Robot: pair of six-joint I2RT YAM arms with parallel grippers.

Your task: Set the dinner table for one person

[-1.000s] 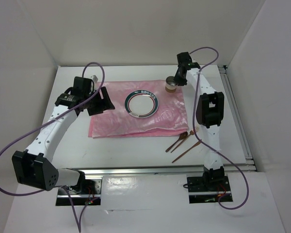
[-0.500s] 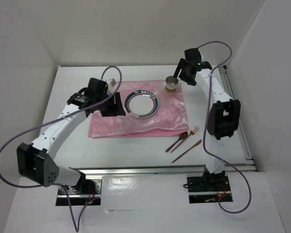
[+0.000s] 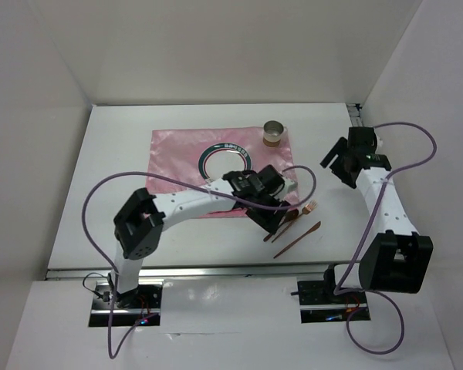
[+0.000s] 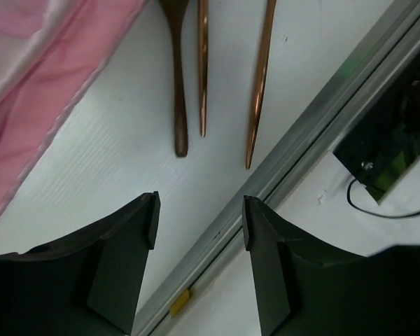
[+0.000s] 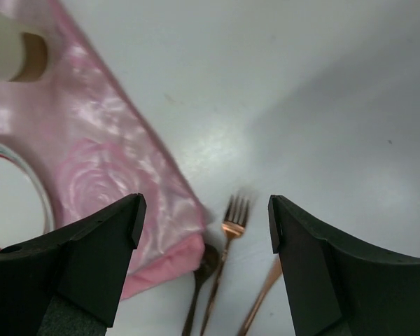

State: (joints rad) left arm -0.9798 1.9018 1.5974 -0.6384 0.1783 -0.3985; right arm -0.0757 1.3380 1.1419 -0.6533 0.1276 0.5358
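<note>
The dinner table (image 3: 123, 231) is a white worktop with a silver rail at its near edge. On it lies a pink cloth (image 3: 177, 166) with a green-rimmed plate (image 3: 225, 160) and a small cup (image 3: 274, 135). A copper spoon (image 3: 282, 227), fork (image 3: 302, 213) and knife (image 3: 297, 240) lie just right of the cloth's near corner. My left gripper (image 3: 268, 220) is open and empty, low beside the spoon; its wrist view shows the spoon handle (image 4: 178, 105), fork handle (image 4: 203, 70) and knife (image 4: 260, 77) ahead of the open gripper (image 4: 198, 217). My right gripper (image 3: 333, 160) is open and empty above the table's right side.
The right wrist view looks down past my open gripper (image 5: 204, 217) onto the fork (image 5: 231, 224), spoon (image 5: 199, 280), knife (image 5: 262, 294), cloth (image 5: 112, 161) and cup (image 5: 14, 52). The silver rail (image 4: 301, 140) runs just beyond the cutlery handles. Another rail lines the right edge (image 3: 382, 193).
My left arm has swung from the cloth's left side across to the cutlery at its near right corner. My right arm has drawn back from the cup to the table's right side.
</note>
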